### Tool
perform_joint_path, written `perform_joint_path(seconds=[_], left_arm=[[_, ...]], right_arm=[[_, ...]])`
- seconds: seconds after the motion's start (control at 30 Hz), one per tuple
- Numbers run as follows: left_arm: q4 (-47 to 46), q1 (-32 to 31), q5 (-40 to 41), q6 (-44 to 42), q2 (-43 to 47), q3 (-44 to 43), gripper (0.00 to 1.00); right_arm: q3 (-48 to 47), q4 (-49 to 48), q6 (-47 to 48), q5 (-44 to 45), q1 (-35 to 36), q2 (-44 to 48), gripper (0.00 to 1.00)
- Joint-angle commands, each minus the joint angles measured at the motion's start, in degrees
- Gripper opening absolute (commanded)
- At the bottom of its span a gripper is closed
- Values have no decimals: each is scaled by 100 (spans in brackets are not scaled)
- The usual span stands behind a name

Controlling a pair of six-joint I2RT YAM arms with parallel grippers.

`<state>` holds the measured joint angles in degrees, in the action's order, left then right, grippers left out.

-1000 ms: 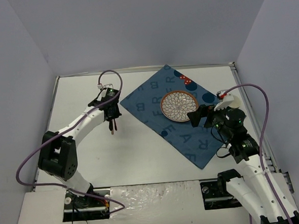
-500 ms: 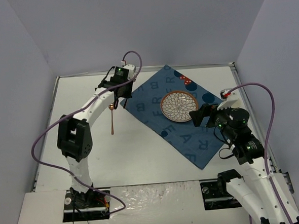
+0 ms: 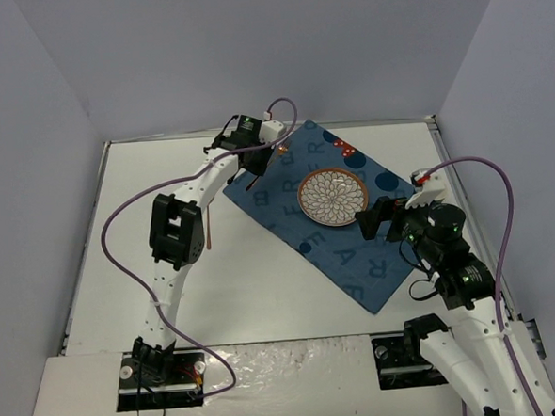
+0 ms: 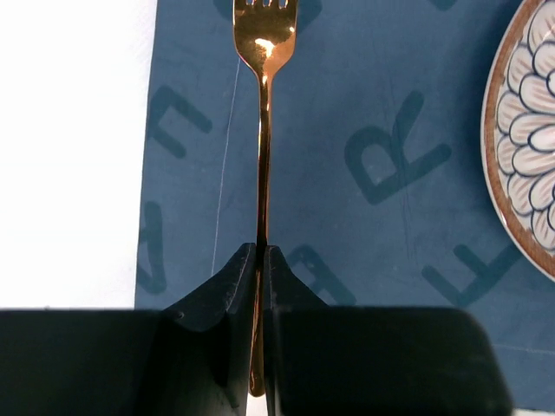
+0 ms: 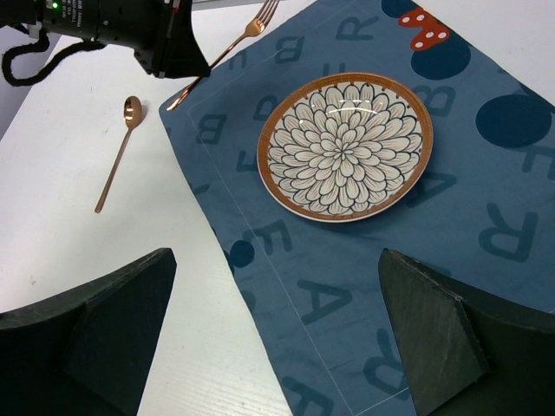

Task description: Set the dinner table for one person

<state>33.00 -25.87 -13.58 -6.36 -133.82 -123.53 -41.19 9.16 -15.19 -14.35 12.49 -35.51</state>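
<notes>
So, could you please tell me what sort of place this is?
Probably a robot lab cell, not a dining room: plain walls box in a white table, two arms are bolted at its near edge, and a mat with a plate is staged.

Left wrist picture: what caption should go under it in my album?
Jaws shut on a copper fork above the blue letter mat, flowered plate nearby.

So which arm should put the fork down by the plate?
Left. The left hand grips the fork over the mat, near the plate. The right hand is open and empty, on the plate's other side.
</notes>
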Motion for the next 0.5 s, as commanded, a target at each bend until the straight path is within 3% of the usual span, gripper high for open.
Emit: perform_joint_path(seconds=[0.0,0.47], left_arm=[[-9,-32,-294,-281,4,-735,0],[-372,-41,-485,161,-620,-1111,0]], right_arm=[[-223,-221,-54,75,52,-109,100],[-175,-257,-76,161,52,-364,100]])
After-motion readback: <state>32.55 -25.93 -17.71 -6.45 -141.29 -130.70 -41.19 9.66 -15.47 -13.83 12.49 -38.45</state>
